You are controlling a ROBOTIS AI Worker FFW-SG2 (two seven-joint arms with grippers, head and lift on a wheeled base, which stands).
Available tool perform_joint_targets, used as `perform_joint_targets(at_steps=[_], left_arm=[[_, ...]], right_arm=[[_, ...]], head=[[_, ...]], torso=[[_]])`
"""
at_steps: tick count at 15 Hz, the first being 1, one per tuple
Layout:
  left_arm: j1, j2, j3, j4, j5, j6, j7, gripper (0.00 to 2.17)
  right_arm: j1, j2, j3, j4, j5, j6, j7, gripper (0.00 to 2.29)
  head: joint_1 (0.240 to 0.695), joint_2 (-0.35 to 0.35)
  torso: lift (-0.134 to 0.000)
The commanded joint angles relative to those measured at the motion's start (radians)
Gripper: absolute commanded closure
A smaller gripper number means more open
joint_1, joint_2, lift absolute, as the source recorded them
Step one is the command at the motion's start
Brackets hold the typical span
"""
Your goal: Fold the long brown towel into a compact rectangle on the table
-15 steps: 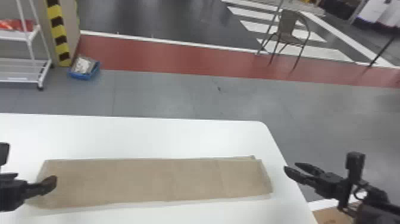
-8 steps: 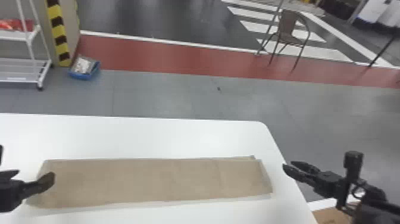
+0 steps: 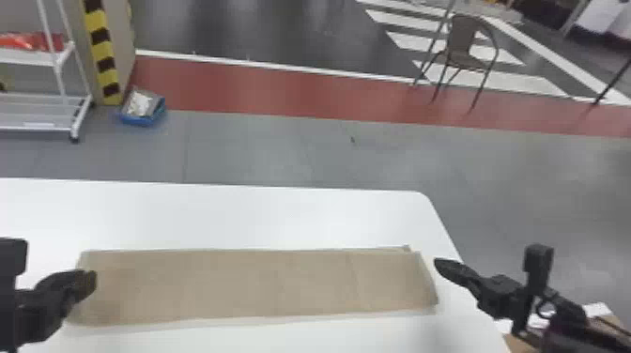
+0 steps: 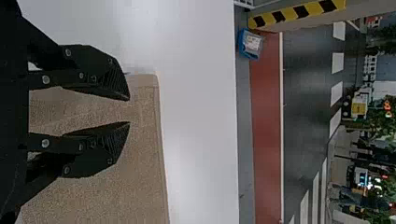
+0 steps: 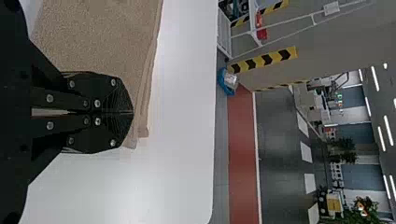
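Black arms (image 3: 500,293); squared black housing (image 3: 538,264), dark cable loop (image 3: 538,310); jaws black, wedge-tipped, finely ridged; round silver screws (image 5: 97,103).

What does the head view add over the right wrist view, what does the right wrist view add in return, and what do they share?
Head view: the chair beyond the table, the left gripper at the towel's left end, and the towel's full length.

Right wrist view: ceiling lights, leafy plants, and a close look at the shut fingers of the right gripper.

Both: towel, table, right gripper, striped post, red floor strip and blue container.
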Motion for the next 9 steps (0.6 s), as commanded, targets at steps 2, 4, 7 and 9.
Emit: perform_joint_targets(at_steps=[2, 4, 7, 9], left_arm=[[0.026, -0.001, -0.043, -0.012, 0.000, -0.015, 0.015, 1.83], [0.043, -0.001, -0.063, -0.024, 0.000, -0.015, 0.015, 1.83], [0.046, -0.001, -0.067, -0.023, 0.000, -0.018, 0.017, 1.83], [0.046, -0.001, -0.072, -0.024, 0.000, -0.018, 0.018, 1.83]], right_arm=[[0.022, 0.027, 0.036, -0.016, 0.014, -0.014, -0.042, 1.21], [0.039, 0.032, 0.056, -0.018, 0.022, -0.032, -0.068, 1.21], [0.050, 0.032, 0.079, -0.018, 0.042, -0.029, -0.079, 1.21], [0.050, 0.032, 0.105, -0.016, 0.063, -0.005, -0.079, 1.21]], head=[[0.695, -0.285], [0.695, -0.291], [0.695, -0.304], [0.695, -0.304]], torso=[[0.000], [0.000], [0.000], [0.000]])
